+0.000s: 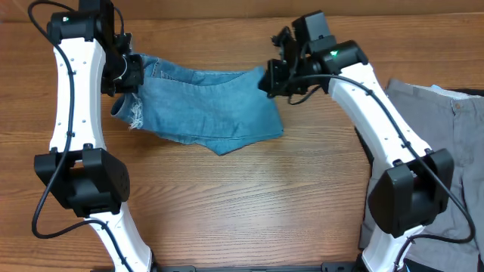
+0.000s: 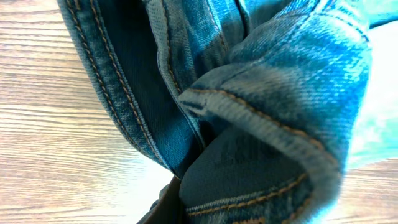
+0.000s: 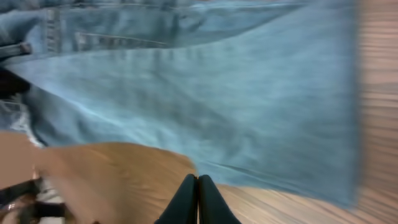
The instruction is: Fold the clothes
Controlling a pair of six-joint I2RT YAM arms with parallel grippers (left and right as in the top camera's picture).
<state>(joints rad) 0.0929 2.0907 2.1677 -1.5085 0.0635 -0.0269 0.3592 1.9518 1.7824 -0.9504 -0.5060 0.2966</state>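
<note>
Where the jeans point(image 1: 204, 106) droop nearest the arm bases, their fold hangs low over the table point(image 1: 249, 211); farther back, the long axis runs left-right, left gripper point(image 1: 130, 72) clenched on the bunched frayed end, right gripper point(image 1: 269, 79) closed but empty near the opposite edge, each arm nearest its own end

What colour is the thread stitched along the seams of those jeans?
Orange-tan stitching on the blue jeans, clearest in the left wrist view.
</note>
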